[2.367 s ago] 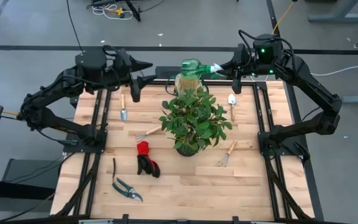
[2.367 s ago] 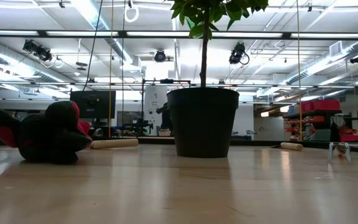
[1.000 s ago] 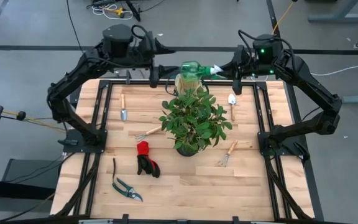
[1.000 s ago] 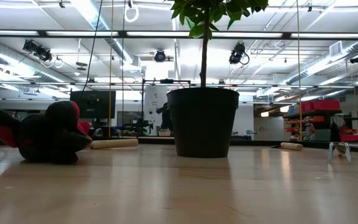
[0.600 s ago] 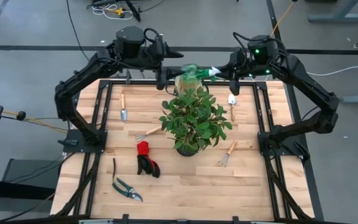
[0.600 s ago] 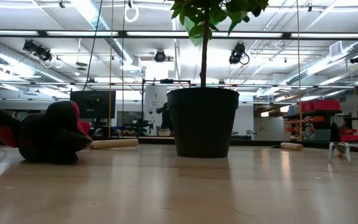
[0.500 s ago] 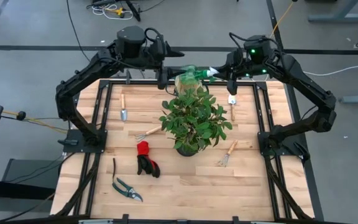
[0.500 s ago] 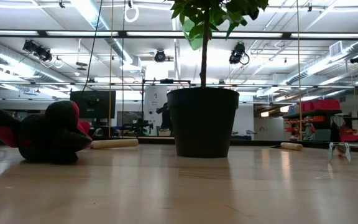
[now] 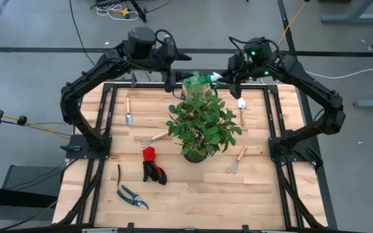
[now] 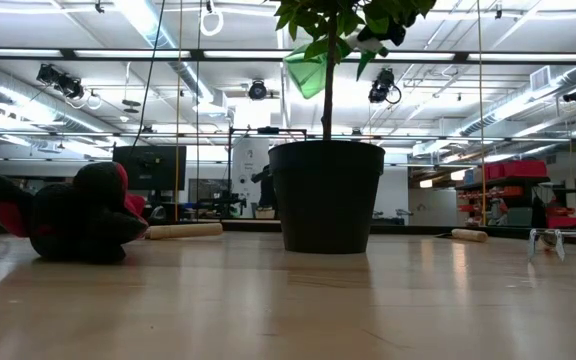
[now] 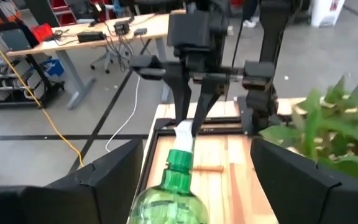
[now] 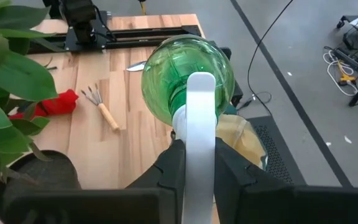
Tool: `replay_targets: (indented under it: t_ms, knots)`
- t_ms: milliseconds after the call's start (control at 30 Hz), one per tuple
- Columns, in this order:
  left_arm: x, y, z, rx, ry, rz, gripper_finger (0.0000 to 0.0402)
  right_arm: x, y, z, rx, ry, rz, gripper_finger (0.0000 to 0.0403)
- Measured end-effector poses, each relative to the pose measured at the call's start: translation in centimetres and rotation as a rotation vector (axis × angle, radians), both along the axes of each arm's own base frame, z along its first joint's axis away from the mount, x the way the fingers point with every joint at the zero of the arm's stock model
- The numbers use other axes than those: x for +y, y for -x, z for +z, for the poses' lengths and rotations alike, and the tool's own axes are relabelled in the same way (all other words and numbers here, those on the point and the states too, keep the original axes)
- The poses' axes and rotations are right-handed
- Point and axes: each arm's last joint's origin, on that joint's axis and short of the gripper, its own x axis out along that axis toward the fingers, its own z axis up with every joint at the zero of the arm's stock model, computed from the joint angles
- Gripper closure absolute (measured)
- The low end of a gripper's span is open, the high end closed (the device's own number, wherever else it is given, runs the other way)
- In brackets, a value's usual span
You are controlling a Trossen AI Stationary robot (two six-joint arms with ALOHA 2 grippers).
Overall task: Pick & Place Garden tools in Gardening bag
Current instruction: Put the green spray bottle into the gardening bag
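From above, the right gripper (image 9: 220,76) clamps the green spray bottle (image 9: 198,79) by its white nozzle, over the gardening bag (image 9: 193,86). Left wrist view: the left gripper's fingers (image 11: 107,177) spread wide around the bottle, probably about to grasp it.

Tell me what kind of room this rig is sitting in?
Likely a robotics lab or workshop. The low view shows exposed ceiling ducts and strip lights; the left wrist view shows a workbench with cables and gear on it, standing on a bare concrete floor.
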Motion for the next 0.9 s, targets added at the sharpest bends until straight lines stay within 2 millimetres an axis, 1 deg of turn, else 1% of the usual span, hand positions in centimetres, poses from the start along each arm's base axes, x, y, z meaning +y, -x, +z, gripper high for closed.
replay_targets:
  t_ms: [400, 900]
  knots:
    - [1.6, -3.4, -3.4, 0.109, -0.033, -0.031, 0.0094, 0.0, 0.0, -0.1, 0.005, -0.007, 0.007, 0.0346]
    - [2.8, -6.2, -6.3, 0.147, -0.016, -0.067, 0.0094, 0.1, 0.0, -0.1, 0.005, 0.001, 0.019, 0.0346]
